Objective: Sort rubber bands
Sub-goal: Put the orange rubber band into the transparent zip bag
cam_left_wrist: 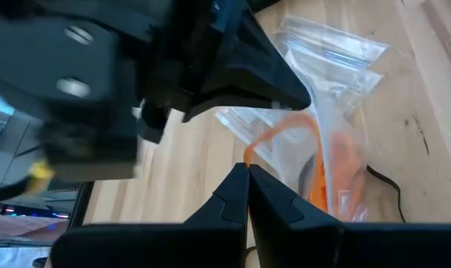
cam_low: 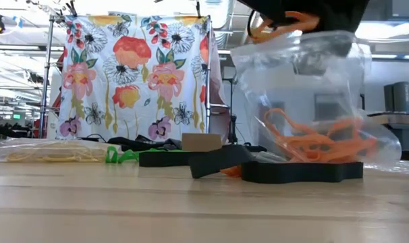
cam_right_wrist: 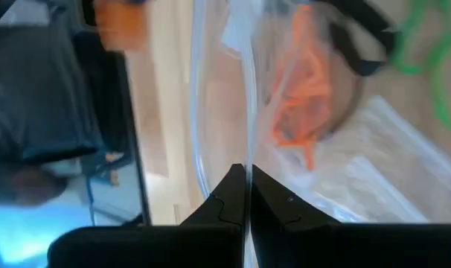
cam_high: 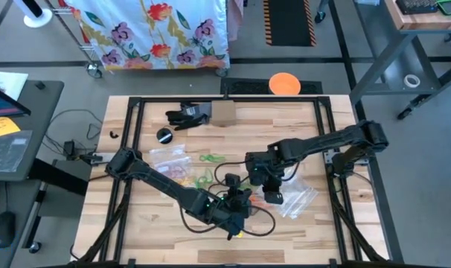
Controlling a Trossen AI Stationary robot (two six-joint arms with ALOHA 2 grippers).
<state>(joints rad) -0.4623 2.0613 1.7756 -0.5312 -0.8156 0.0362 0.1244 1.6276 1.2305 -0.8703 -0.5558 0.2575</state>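
While orange rubber bands [cam_low: 312,142] are bagged — right gripper [cam_right_wrist: 246,179] clamped on the clear zip bag [cam_low: 299,88], left gripper [cam_left_wrist: 248,175] pinching one orange band [cam_left_wrist: 285,130] — green bands [cam_high: 208,158] lie loose.

A pale wooden table [cam_high: 151,231] with a black frame along its edges carries everything. Near the far edge lie a black glove [cam_high: 187,115], a small cardboard box [cam_high: 222,112] just beside it, and a round black cap [cam_high: 164,135]. Toward the middle sit clear bags [cam_high: 170,158] with loose green bands [cam_high: 209,158] beside them and yellow bands [cam_low: 52,154] in one bag. More clear bags [cam_high: 300,197] lie toward the right edge. Black cables [cam_high: 266,223] trail near the front edge.
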